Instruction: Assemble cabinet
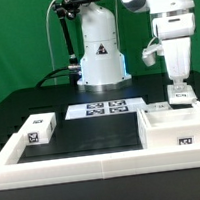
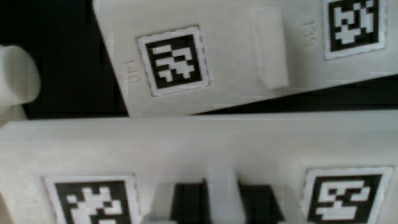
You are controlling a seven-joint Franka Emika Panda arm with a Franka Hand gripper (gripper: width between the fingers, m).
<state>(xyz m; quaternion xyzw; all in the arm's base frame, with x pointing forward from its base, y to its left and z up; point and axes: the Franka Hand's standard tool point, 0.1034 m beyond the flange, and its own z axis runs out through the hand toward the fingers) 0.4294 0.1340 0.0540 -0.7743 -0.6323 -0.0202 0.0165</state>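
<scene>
Closest to where I stand, a low white rail [image 1: 96,169] runs along the front of the black desk [image 1: 92,137] and turns back along the exterior view's left. On the exterior view's right, just behind that rail, sits the cabinet [image 1: 177,127], a big white box with one black-and-white square tag [image 1: 185,139] on its front face. Two small white tagged pieces [image 1: 159,107] are behind it, one held in the gripper, the other on the desk. The gripper [image 1: 178,91] hangs straight down just behind the cabinet, its fingers [image 1: 173,86] reaching to about the level of the pieces. The fingers are closed on one of the pieces. On the exterior view's left, well apart from the cabinet, a small white block [image 1: 37,130] lies beside the rail with a tag facing the camera. Between the two, further back, the marker board [image 1: 104,109] lies flat with four tags in two rows of two. Behind it stands the arm's white base [image 1: 100,48], which carries a black triangular warning sign [image 1: 100,50] too small to read. None of the tags bears letters or numbers, only blocky square patterns. The wrist view is blurred: it shows two white surfaces parted by a dark strip of desk, one with a tag [image 2: 175,62] and a second tag [image 2: 356,22] past a raised ridge, the other with two more tags [image 2: 86,200].
</scene>
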